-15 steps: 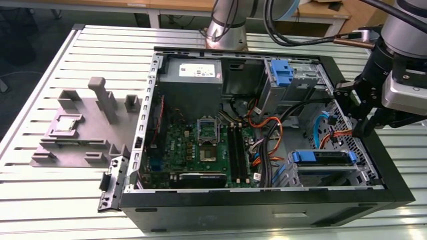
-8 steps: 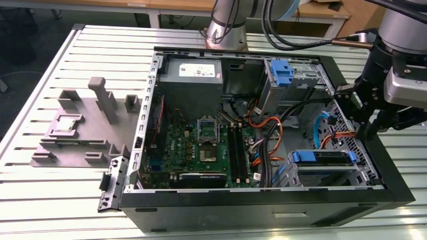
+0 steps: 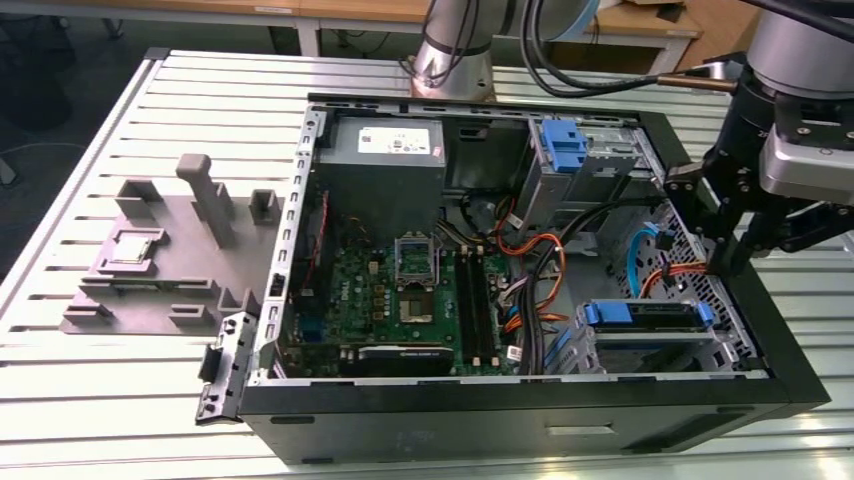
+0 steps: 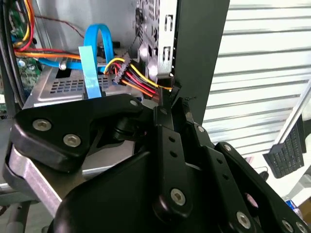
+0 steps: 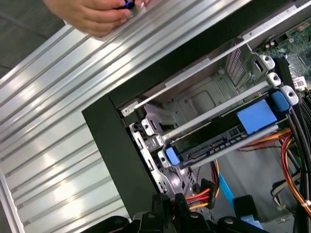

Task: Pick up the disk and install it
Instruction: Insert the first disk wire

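Note:
The disk lies flat in the metal drive cage at the case's front corner on the exterior view's right, blue rails along its edges. In the first wrist view the disk sits between the cage's silver bars, with a blue tab at each end. My gripper hangs over the case's side wall on the exterior view's right, behind the disk and apart from it. The fingers look shut with nothing between them. In both wrist views the gripper sits just beside a bundle of red, yellow and orange wires.
The open computer case lies on a slatted metal table. An upright blue latch stands at the case's back. A grey fixture sits on the exterior view's left. A person's hand rests on the table on the near side of the case, out of the exterior view.

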Motion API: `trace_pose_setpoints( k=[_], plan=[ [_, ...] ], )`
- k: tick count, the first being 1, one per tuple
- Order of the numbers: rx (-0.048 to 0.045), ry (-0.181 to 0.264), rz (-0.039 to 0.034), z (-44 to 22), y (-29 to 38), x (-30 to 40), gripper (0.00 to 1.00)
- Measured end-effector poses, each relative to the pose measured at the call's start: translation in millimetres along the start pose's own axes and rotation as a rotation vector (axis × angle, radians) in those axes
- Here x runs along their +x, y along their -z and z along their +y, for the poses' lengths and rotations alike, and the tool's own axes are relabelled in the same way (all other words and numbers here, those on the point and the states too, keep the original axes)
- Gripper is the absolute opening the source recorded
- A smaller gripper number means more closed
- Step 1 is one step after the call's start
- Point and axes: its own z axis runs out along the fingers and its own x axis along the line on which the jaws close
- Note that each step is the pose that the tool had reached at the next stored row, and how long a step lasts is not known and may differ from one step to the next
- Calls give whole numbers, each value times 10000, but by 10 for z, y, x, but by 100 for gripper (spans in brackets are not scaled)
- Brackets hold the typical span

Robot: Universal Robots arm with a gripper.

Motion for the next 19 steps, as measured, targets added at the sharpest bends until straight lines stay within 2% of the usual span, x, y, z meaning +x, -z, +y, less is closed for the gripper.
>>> trace_pose_setpoints(
  k=[4,5,11,17,19],
  plan=[
    [-280,93,171,-11,-10,-9,25],
    [-322,106,196,-15,-12,-12,25],
    [-327,111,203,-23,-17,-19,25],
    [-324,118,204,-71,-10,-45,25],
    [-348,125,236,-74,-11,-48,25]
  ],
)
